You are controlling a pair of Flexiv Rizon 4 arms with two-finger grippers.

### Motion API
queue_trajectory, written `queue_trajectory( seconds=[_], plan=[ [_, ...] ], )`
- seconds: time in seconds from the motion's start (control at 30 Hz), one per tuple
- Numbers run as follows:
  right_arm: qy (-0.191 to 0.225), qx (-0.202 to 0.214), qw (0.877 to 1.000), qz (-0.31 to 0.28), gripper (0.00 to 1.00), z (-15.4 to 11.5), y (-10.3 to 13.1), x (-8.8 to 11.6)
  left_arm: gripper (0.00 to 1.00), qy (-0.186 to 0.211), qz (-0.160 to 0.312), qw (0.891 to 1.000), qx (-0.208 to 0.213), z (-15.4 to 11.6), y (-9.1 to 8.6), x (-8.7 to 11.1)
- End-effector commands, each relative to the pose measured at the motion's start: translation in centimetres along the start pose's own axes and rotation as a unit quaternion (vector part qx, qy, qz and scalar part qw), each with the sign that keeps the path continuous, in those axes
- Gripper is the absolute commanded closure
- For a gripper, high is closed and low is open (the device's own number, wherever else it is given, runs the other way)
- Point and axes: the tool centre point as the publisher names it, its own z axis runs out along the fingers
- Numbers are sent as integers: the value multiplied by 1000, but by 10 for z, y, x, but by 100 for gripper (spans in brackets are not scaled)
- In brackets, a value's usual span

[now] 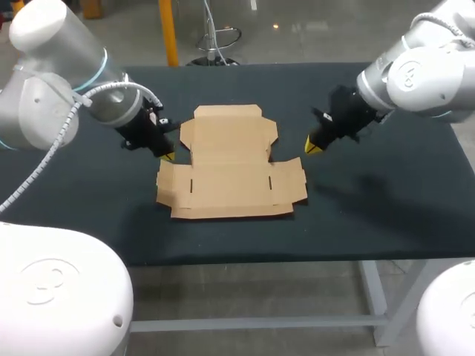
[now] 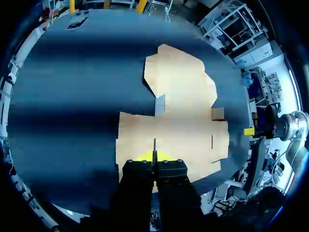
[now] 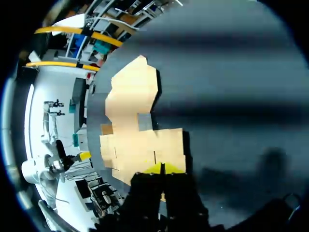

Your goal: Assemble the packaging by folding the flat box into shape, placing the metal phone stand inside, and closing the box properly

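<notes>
**Box blank lying flat, both grippers at its side edges**

The flat brown cardboard box blank (image 1: 230,167) lies unfolded in the middle of the dark table (image 1: 386,200). Its narrower panel is on the far side and its wide, flapped panel on the near side. I see the metal phone stand in the upper left of the left wrist view.

My left gripper (image 1: 168,156) sits low at the blank's left edge, where the two panels meet. Its yellow tips are pressed together with nothing between them, and in the left wrist view they hang over the cardboard. My right gripper (image 1: 312,147) is likewise closed and empty. It is just beside the right edge, at the matching notch, and I cannot tell whether it touches.

I judge the step in hand to be raising the side walls. I would work both sides evenly, so the light sheet does not skid. I would get the closed tips under a flap edge and bend along the scored creases, not across a panel.
</notes>
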Motion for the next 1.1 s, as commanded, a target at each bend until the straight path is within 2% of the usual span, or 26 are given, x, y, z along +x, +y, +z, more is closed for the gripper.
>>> queue_trajectory(
  seconds=[0.03,0.33,0.63,1.1],
  plan=[
    [5,-14,1000,-2,100,-15,-24,-12,100,6,-2,1000,16,-21,34,-6],
    [9,-10,1000,2,100,-27,-66,-34,100,12,-8,1000,13,-29,82,-6],
    [4,-10,1000,-4,100,-24,-104,-36,100,28,-20,999,16,-33,123,-17],
    [21,5,1000,-4,100,2,-128,-44,100,57,-20,998,0,-19,149,-34]
  ],
)
